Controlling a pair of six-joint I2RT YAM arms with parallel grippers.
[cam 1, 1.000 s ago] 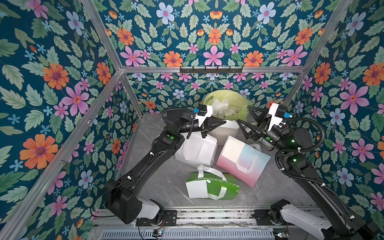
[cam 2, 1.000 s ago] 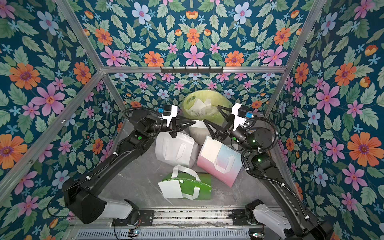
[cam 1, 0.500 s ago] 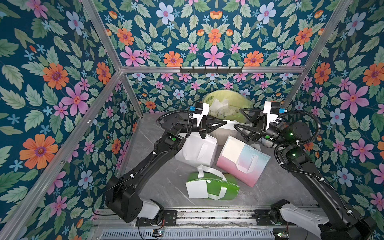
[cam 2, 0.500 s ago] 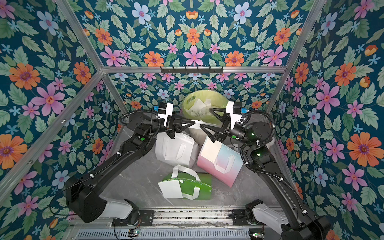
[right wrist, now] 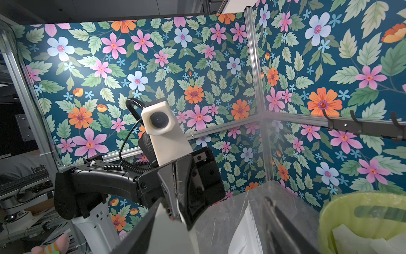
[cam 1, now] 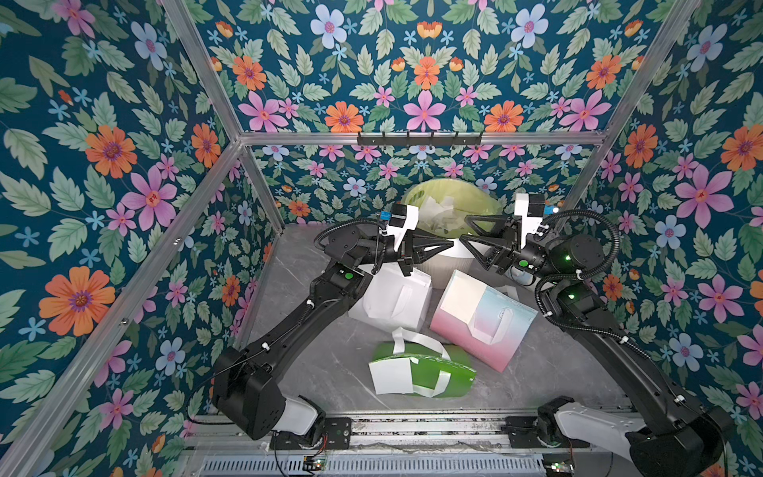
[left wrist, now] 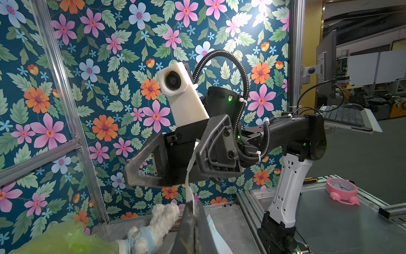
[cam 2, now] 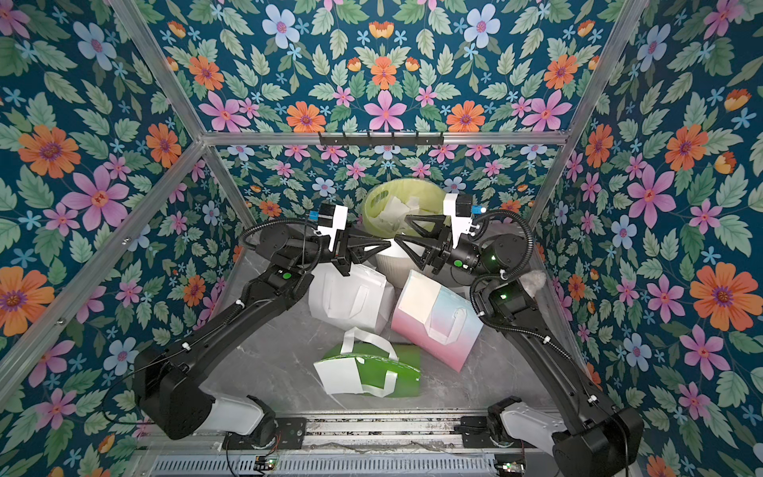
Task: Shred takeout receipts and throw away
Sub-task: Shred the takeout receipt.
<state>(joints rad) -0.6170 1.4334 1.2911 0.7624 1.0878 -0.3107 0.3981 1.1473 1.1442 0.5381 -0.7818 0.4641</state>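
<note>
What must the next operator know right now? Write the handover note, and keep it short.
Left gripper: shut on a thin white receipt strip, held up near the lined bin.
Right gripper: open, jaws either side of that strip, not clamped.
Receipts: a whole receipt lies on the pink bag, a second receipt on the green bag.
Done: torn white pieces are in the bin.
Left: tear and bin the held strip, then shred both sheets on the bags.

Black arms (cam 1: 289, 326) — white wrist cameras (cam 1: 408, 219), ribbed cables (left wrist: 220, 51), green lights (cam 1: 349, 276).
</note>
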